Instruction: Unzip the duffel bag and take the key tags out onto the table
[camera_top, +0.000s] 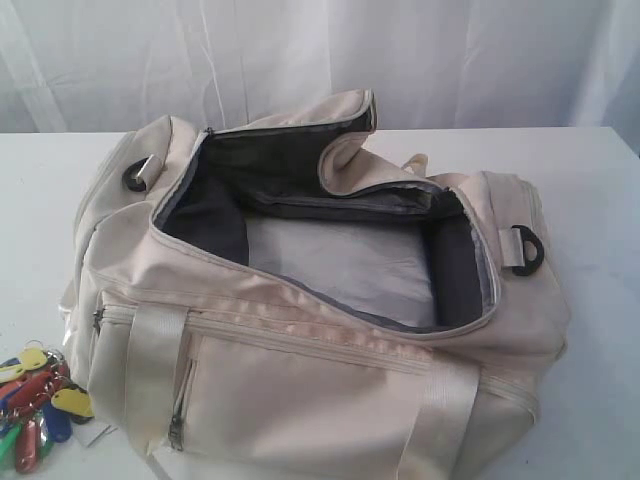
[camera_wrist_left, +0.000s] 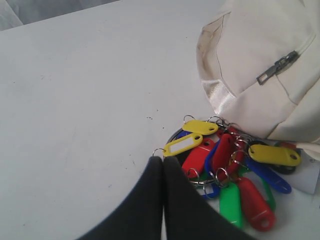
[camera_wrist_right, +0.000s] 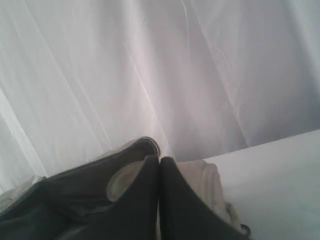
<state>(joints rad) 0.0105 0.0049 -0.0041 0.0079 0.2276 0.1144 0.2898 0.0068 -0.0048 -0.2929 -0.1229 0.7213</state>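
Tags (camera_wrist_left: 230, 165) are out, heaped on the bench (camera_wrist_left: 75, 100) just past the tips of the left claw (camera_wrist_left: 162, 161), close against the end of the bag (camera_top: 300, 390). That claw is pinched nearly closed. Right claw (camera_wrist_right: 159, 162), closed and empty, hangs short of the folded-back flap, with the bag gaping ahead of it.

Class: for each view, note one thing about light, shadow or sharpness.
Exterior view: soft even light, the duffel bag sharp, its dark lining in shade. Left wrist view: key tags crisp, the left gripper dark and soft-edged. Right wrist view: hazy, the curtain washed out.
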